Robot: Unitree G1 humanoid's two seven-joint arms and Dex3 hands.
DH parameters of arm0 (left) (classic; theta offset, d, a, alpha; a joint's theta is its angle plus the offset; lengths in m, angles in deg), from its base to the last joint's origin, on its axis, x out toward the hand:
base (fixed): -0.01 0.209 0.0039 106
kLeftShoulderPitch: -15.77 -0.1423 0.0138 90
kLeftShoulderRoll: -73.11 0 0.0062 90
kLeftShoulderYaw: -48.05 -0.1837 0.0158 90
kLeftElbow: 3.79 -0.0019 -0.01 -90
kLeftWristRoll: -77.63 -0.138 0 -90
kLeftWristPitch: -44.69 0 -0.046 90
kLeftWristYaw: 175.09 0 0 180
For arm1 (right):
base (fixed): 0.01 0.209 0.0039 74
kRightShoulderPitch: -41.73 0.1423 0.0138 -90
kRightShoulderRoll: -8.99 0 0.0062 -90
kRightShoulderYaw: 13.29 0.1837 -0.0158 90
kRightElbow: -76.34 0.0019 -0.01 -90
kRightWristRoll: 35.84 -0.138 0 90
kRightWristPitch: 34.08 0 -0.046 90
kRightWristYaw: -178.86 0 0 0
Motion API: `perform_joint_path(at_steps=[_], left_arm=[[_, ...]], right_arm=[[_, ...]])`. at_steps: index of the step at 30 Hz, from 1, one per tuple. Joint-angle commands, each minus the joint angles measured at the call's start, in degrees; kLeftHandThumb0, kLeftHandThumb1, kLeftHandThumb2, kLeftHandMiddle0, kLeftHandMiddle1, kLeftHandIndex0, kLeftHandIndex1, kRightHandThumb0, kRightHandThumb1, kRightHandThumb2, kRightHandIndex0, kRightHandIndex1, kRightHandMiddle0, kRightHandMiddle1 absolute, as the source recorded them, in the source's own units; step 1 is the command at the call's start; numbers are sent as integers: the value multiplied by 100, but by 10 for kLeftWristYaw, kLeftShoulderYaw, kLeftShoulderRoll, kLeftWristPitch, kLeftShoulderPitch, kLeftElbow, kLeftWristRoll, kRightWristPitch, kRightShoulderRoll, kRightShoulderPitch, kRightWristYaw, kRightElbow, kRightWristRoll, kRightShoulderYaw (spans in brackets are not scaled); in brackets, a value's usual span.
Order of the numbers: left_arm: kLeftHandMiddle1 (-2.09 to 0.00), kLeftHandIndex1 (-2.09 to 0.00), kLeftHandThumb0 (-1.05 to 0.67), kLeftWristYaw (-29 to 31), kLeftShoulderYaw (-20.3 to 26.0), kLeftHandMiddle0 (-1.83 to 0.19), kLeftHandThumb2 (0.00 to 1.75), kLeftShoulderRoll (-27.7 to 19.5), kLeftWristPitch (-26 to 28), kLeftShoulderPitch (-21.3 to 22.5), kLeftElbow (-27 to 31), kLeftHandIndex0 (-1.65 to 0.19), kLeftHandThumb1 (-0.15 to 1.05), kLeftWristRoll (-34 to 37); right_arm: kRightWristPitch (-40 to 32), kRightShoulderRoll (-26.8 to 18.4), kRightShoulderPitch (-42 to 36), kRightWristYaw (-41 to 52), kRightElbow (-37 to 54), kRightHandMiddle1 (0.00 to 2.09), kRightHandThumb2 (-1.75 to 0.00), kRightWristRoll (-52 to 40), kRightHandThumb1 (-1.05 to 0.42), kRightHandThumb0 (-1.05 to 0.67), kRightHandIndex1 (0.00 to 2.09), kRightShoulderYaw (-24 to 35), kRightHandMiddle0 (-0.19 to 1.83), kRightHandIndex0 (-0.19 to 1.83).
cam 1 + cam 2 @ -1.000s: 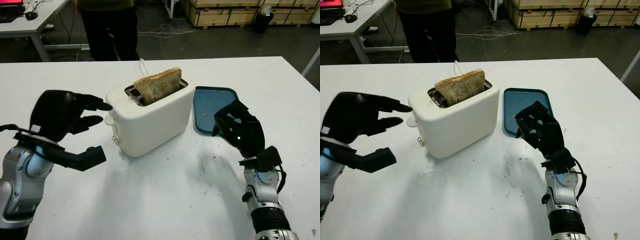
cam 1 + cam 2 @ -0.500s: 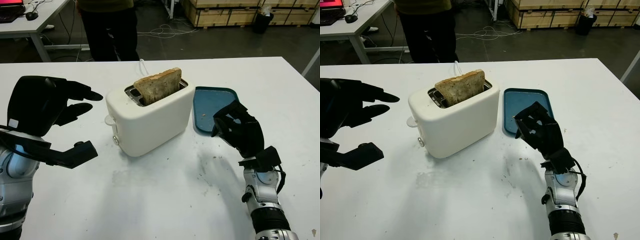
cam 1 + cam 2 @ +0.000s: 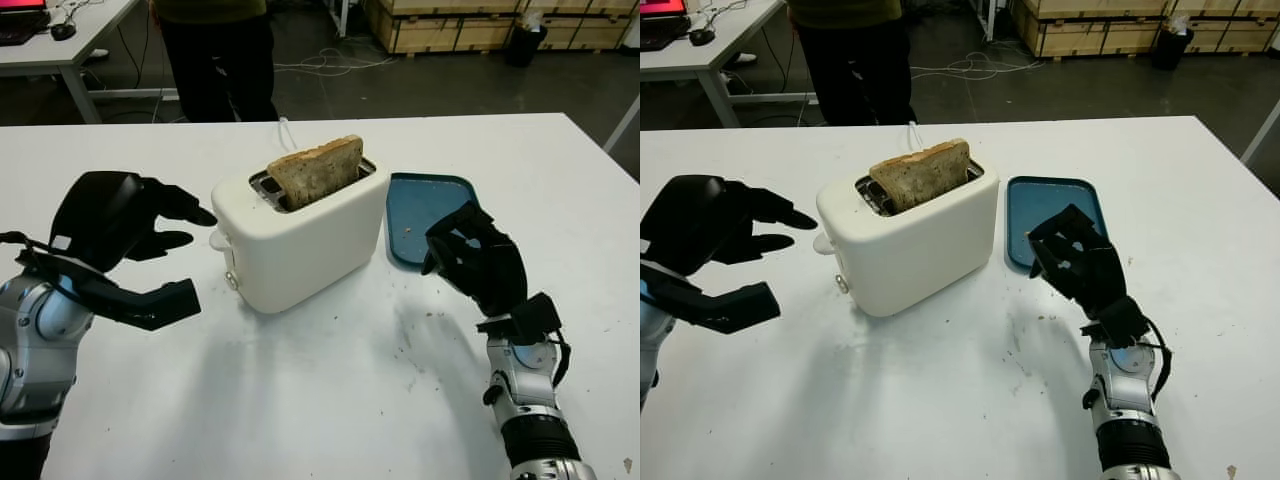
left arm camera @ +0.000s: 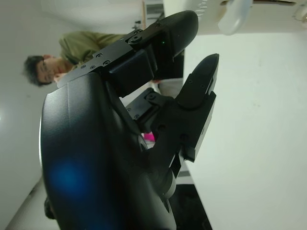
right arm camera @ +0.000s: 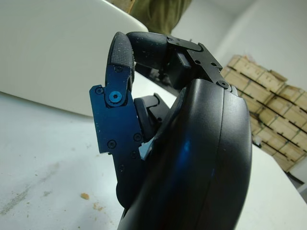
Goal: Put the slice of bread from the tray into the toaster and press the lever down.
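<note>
The slice of bread (image 3: 316, 171) stands upright in the slot of the white toaster (image 3: 300, 240) at the middle of the tabletop (image 3: 330, 400), its upper half poking out above the rim, so the bread half of the job looks done and the lever (image 3: 219, 240) is what remains. That lever is the pale knob on the toaster's left end, riding high in its travel. The left hand (image 3: 135, 250) is open just left of it, holding nothing, with its upper fingertips (image 3: 200, 215) close beside the knob but not on it. I would judge the lever stiff and sprung, needing a firm push straight down on top of the knob until it latches; the toaster looks light and its shell smooth, so it may skid or tip unless the push stays vertical. The bread is dry, crumbly and fragile, best left alone. The blue tray (image 3: 425, 205), right of the toaster, holds only a few crumbs. The right hand (image 3: 470, 262) is near the tray's near edge, fingers curled in with nothing in them.
</note>
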Motion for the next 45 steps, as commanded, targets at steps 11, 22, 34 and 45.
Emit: perform_joint_path(at_steps=[11, 22, 34, 45], left_arm=[[-148, 0, -3, 12, -11, -117, 0, -3, -1, 8, 0, -125, 69, 7], [-151, 0, -11, 1, -27, -113, 1, -22, 3, 11, -17, -122, 72, -73], [-147, 0, -8, -12, -40, -116, 0, -16, 2, 17, -57, -121, 70, -80], [-153, 0, -10, -22, -43, -115, 0, -15, -12, 19, -62, -121, 71, -59]], right_arm=[[8, 4, 4, 2, -1, 175, -34, -4, -92, -39, 175, 0, 49, 79], [11, 4, 4, 1, -5, 175, -35, 0, -92, -40, 175, 1, 50, 80], [8, 5, 2, 5, -4, 175, -34, -7, -92, -39, 175, 3, 49, 80], [3, 7, 0, 1, 2, 175, -34, -3, -92, -39, 175, 2, 50, 81]])
